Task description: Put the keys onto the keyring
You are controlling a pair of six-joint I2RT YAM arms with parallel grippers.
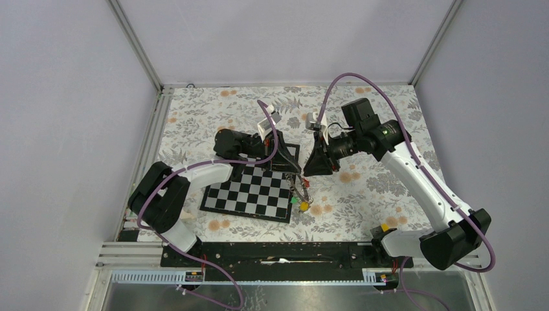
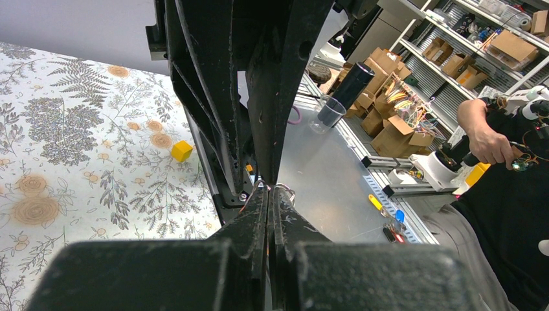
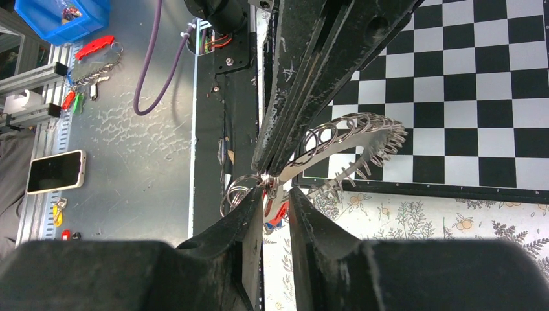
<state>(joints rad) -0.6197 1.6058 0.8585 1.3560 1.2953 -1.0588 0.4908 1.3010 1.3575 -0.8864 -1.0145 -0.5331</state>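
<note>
Closest to the right wrist cam: right gripper (image 3: 276,194) has its fingers only a narrow gap apart, and a red-tagged key (image 3: 275,217) sits in that gap. Can't tell whether the pads actually pinch it or just straddle it.

Just beyond, touching that spot: left gripper (image 3: 267,171) comes in from the opposite side, fingers fully closed on the edge of the keyring (image 3: 349,133). The ring is seen nearly edge-on and arcs away to the right, above the chessboard (image 3: 479,78). What look like small wire loops are fanned along it. A couple of small split rings (image 3: 238,191) hang beside the pinch point.

Top view: both claws meet in the air off the board's right edge. The tagged keys (image 1: 302,197) dangle below them, with green and yellow tags lowest, over the floral cloth (image 1: 375,188).

My read of the step: threading this key onto the coil.
- Left should act as a pure vice, with no wrist motion.
- Right needs a firm pinch on the key before moving.
- Feed the bow hole onto the coil's free end, then slide it along the wire with small rotations.
- Don't tug outward; that could lever the ring out of the left pinch.
- Hanging tags could snag the fingers.
</note>
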